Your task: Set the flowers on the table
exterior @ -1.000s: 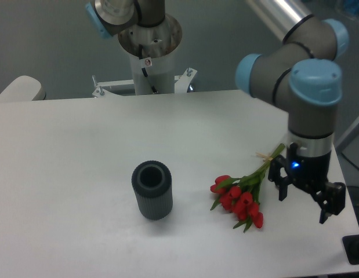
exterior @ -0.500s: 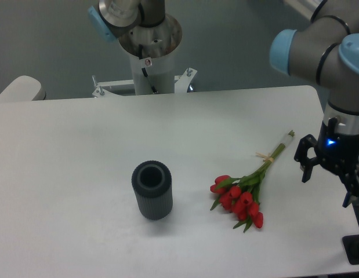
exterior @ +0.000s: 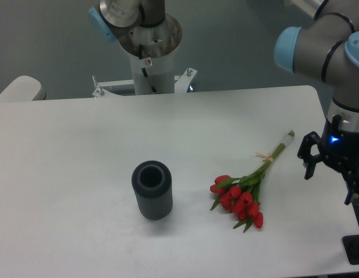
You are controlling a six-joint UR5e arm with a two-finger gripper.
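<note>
The flowers [exterior: 244,194], a bunch of red tulips with green stems tied by string, lie flat on the white table [exterior: 80,145] at the right front, blooms toward the front and stem ends pointing back right. My gripper [exterior: 333,179] is open and empty. It hangs to the right of the stems, near the table's right edge, and is apart from the flowers.
A dark grey ribbed cylinder vase [exterior: 152,190] stands upright at the table's middle front, left of the flowers. The arm's white base column [exterior: 150,55] rises behind the back edge. A black object [exterior: 354,249] sits at the front right corner.
My gripper has moved right and slightly up, away from the flowers, which stay lying where they were. The stem ends, hidden before, now show.
</note>
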